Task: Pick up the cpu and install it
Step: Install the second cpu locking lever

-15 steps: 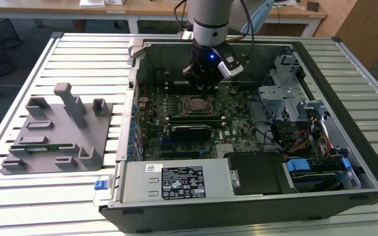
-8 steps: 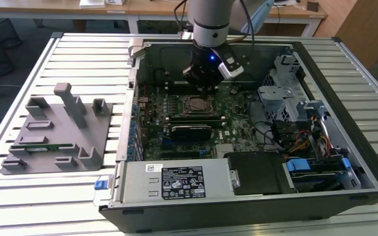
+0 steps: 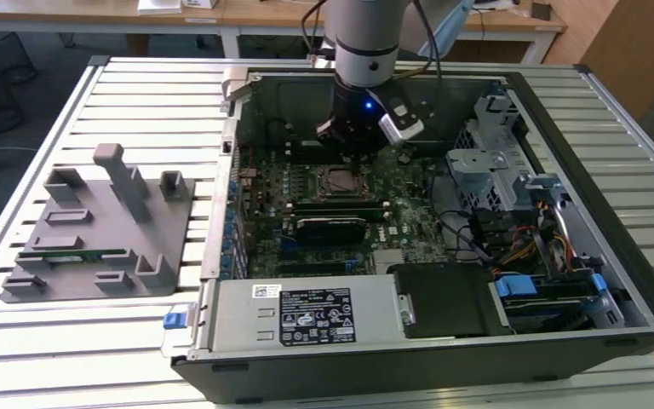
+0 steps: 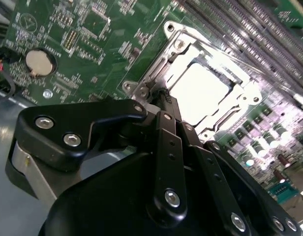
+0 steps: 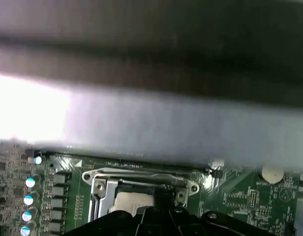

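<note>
Gripper (image 3: 347, 152) (image 4: 164, 96) inside an open computer case (image 3: 599, 256). The jaws are drawn together, with nothing visible between them. Their tips hang at the edge of the socket's metal frame (image 4: 156, 64) (image 5: 100, 189), close above the motherboard (image 3: 407, 204) (image 4: 92, 29).

The cpu (image 4: 198, 88) (image 5: 134, 200) lies flat inside that frame, just beyond the jaws, its pale metal top facing up. The frame's rim surrounds it on every side that shows.

Beside the socket, on the side away from the jaws, run the long parallel memory slots (image 4: 240, 29). A round coin cell (image 4: 40, 62) sits well apart from the jaws on the other side. A row of blue-topped capacitors (image 5: 28, 199) stands near one end of the frame.

Open room: bare board lies around the socket. The case's rear wall (image 3: 304, 94) stands near the arm, and a drive cage (image 3: 492, 162) rises toward the exterior view's right.

The power supply (image 3: 304, 315) carries one white and one black label, with print too small to read.

Outside the case, toward the exterior view's left, a grey fixture (image 3: 94, 230) rests on the slatted table (image 3: 134, 85). It holds a green memory stick (image 3: 71, 254).
</note>
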### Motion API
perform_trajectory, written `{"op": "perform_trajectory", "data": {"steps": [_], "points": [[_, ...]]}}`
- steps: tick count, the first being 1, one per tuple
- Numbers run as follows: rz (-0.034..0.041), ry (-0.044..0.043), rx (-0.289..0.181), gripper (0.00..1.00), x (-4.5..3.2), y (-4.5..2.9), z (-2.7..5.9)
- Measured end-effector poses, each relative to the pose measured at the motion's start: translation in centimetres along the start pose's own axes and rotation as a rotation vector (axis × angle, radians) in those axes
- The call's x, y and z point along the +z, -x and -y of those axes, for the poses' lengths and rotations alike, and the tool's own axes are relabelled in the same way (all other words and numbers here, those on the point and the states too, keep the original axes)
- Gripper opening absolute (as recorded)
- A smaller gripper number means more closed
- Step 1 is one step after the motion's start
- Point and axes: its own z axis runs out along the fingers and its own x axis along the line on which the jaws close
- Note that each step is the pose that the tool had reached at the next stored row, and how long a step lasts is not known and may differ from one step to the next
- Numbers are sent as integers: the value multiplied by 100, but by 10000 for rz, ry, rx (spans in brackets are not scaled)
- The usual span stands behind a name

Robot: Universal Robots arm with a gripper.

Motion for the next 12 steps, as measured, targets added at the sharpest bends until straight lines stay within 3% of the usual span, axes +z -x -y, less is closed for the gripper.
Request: {"op": "perform_trajectory", "data": {"steps": [5,12], "points": [[2,27,2,11,-24,-3,38],[-36,31,1,11,-273,4,41]]}}
